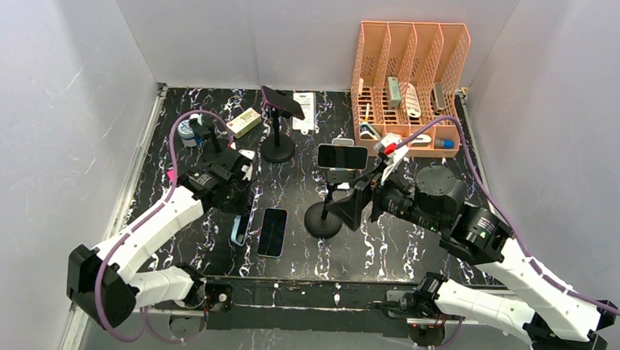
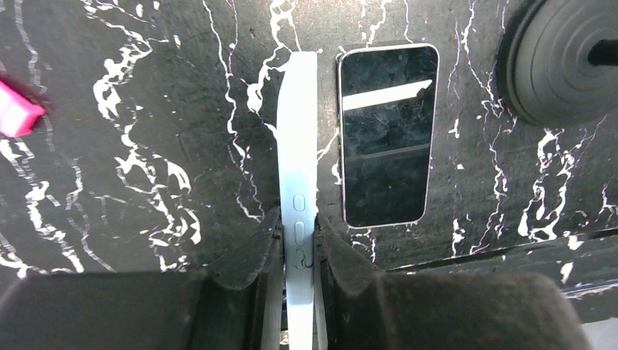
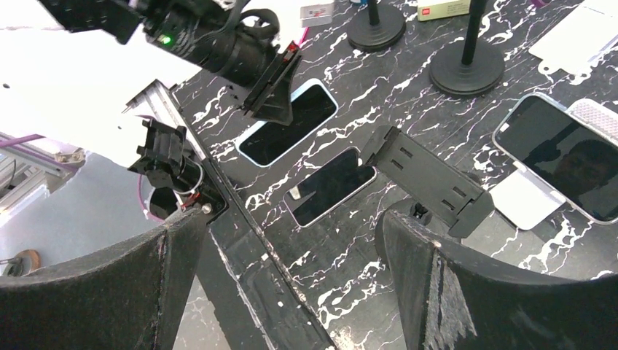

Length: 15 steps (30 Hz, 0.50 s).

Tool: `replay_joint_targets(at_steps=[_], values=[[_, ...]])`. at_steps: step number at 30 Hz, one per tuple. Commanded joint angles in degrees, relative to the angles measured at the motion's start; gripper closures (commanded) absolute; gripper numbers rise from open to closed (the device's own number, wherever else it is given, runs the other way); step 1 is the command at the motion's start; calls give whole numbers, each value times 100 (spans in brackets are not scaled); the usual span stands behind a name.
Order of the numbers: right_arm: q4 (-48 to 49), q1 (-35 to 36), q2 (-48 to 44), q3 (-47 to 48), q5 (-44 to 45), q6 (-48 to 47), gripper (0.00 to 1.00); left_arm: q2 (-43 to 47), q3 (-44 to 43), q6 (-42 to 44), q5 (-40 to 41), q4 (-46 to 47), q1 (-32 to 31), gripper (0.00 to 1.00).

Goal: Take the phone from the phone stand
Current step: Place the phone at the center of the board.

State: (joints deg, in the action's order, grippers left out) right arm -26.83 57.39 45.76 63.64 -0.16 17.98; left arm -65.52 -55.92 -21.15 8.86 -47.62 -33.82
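My left gripper (image 1: 239, 197) is shut on a light blue phone (image 1: 240, 229). In the left wrist view the phone (image 2: 299, 146) stands edge-on between the fingers (image 2: 255, 255), low over the table. A black phone (image 2: 386, 131) lies flat just right of it and also shows from above (image 1: 273, 232). My right gripper (image 1: 351, 207) is open and empty beside the pole of the middle phone stand (image 1: 323, 220). That stand's black clamp (image 3: 430, 179) is empty, just past my right gripper (image 3: 291, 219). A back stand (image 1: 278, 148) holds a tilted dark phone (image 1: 282, 103).
Another phone (image 1: 342, 156) shows behind the middle stand, on a white plate (image 3: 525, 197). A small stand (image 1: 206, 131) and a tape roll (image 1: 187, 132) are at the back left. An orange file rack (image 1: 409, 85) stands at the back right. The table's front rail (image 3: 240, 240) is well away from my right gripper.
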Motion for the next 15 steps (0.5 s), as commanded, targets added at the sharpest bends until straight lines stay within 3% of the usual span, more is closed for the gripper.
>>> replay_joint_targets(at_steps=[1, 4, 15], values=[[284, 1, -70, -122, -193, 73, 1, -137, 279, -34, -907, 610, 452, 100], [377, 0, -108, -228, -243, 117, 1, -342, 427, -65, -1211, 859, 589, 100], [459, 1, -265, -485, -268, 309, 1, -1135, 401, 99, -1183, 1081, 699, 100]])
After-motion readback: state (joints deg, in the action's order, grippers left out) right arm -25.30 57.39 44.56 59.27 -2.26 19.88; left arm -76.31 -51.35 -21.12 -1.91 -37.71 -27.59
